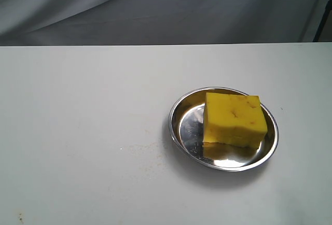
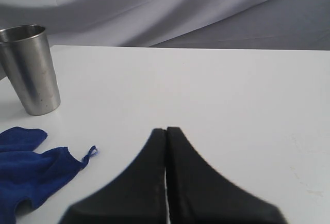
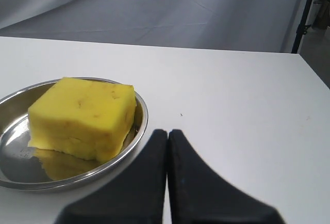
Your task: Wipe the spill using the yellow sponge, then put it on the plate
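The sponge (image 1: 234, 118) sits in the plate (image 1: 173, 124), lower right of centre in the exterior view. The left hand (image 2: 166, 129) and right hand (image 3: 167, 131) are pinched closed, empty. The sponge is likely light, soft and squashy, best gripped across its side faces.

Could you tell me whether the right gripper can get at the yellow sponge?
Probably yes: the yellow sponge lies uncovered in the plate, with nothing between it and the shut right gripper.

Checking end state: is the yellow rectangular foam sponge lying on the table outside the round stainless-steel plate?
No, the yellow foam sponge sits inside the round steel plate, within its rim.
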Tool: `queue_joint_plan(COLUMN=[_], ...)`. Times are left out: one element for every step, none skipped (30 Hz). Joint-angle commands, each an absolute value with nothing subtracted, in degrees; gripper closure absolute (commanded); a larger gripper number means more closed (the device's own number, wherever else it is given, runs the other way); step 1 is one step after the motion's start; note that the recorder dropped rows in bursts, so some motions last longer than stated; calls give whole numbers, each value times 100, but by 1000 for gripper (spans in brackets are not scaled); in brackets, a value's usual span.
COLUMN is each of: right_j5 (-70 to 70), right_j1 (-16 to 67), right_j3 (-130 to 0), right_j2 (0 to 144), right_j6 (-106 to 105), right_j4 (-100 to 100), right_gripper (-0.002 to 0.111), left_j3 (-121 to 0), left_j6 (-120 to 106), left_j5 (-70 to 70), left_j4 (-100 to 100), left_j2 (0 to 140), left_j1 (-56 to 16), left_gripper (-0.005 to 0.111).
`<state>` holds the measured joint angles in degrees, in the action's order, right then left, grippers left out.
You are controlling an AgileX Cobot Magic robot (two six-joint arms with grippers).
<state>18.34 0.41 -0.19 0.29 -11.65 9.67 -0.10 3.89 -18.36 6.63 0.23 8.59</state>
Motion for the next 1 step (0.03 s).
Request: queue_joint_plan(right_j5=[1844], right_j1=[7], right_j3=[0], right_j2=[0], right_j6=[-1196], right_j4=[893], right_gripper=[108], left_j3=[0], left_j6=[410], left_j5=[-1799], left_j4=[660], left_j2=[0], left_j1=[838], left_gripper=[107])
